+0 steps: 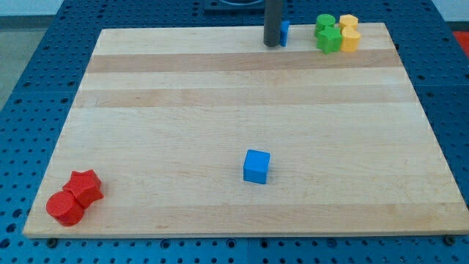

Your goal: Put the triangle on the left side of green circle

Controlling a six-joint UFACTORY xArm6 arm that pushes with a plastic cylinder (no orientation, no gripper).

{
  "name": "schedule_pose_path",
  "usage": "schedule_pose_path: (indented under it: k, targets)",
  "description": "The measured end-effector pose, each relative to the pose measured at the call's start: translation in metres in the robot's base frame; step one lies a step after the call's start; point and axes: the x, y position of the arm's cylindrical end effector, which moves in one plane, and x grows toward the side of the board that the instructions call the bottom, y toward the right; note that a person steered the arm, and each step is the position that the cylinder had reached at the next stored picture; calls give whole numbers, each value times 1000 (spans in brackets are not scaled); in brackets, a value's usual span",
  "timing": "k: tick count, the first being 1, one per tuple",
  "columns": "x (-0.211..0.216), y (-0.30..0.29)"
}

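Observation:
My tip [272, 45] stands at the view's top, near the board's far edge. A blue block [284, 31], likely the triangle, sits right against the rod's right side, partly hidden by it. The green circle [325, 21] lies further right at the top, with a green star-like block [329, 39] just below it. The blue block is about a block's width left of the green pair.
Two yellow blocks [349, 22] [351, 39] touch the green ones on the right. A blue cube [256, 166] sits below the board's middle. A red star-like block [85, 186] and a red circle [64, 208] lie at the bottom left corner. The wooden board [220, 103] has blue pegboard around it.

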Motion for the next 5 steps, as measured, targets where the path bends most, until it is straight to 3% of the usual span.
schedule_pose_path:
  k: [2,4,5]
  targets:
    - [-36,9]
    - [-47,-52]
    - [-47,-48]
